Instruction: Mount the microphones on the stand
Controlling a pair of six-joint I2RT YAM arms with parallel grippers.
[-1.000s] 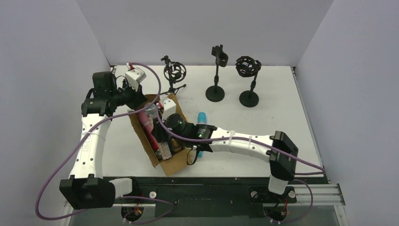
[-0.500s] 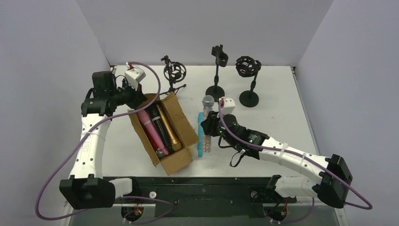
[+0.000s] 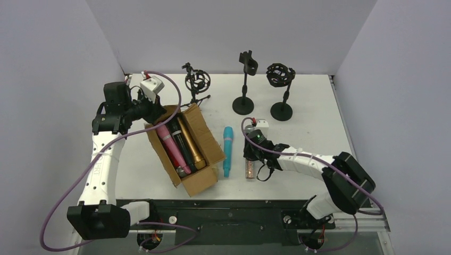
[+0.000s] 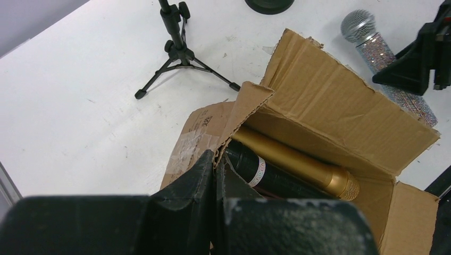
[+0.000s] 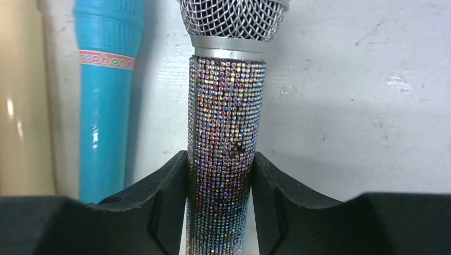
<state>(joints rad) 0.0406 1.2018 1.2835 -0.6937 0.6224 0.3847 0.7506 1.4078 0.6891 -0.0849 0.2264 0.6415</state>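
The left arm (image 3: 103,159) rises from its base and reaches far forward along the left side. Its wrist is turned inward, and the left gripper (image 4: 215,159) has its jaws pinched together on a corner wall of the cardboard box (image 4: 330,106). The right arm (image 3: 308,162) lies low and stretches leftward toward the middle (forearm almost level), and the right gripper (image 5: 219,164) has its fingers (image 5: 170,180) pressed against both sides of the glittery microphone (image 5: 223,106).

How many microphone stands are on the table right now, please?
3: a tripod stand back left, a clip stand back centre, and a cage-mount stand right of it. None appears hidden.
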